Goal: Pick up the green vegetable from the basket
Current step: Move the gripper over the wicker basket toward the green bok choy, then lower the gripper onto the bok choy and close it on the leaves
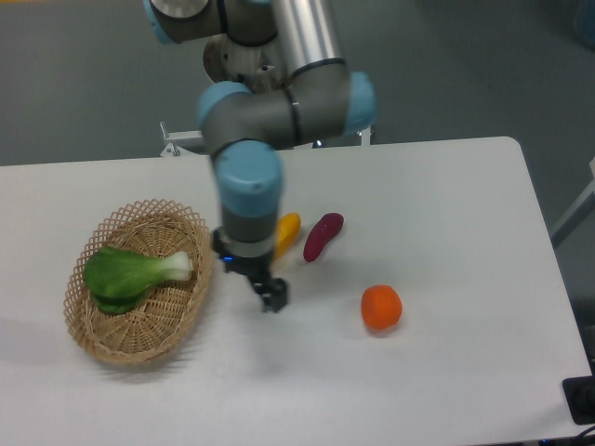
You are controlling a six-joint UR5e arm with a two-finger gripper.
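The green vegetable, a bok choy-like piece with dark, floppy, slightly glossy leaves and a smooth pale whitish-green stem end pointing right, lies inside the basket on its woven floor, toward the left half. The basket is a shallow oval of light tan wicker, tightly woven at the bottom with an open lattice rim, and sits on the left part of the smooth white table, which has rounded corners. The gripper, dark and two-fingered with a small blue light on its body, hangs just to the right of the basket's rim, above the table, apart from the green vegetable; one dark finger is plainly seen at lower right, the other is not clearly separable against the basket edge, so whether the jaws are spread or closed cannot be told, and nothing is seen held in them. The arm above it is grey metal tubing with rounded light blue joint caps. Partly hidden behind the wrist lies a yellow oblong vegetable, smooth-skinned; just right of it a purple oblong vegetable, glossy and tapered. Further right and nearer the camera rests an orange round fruit, matte, well apart from the basket
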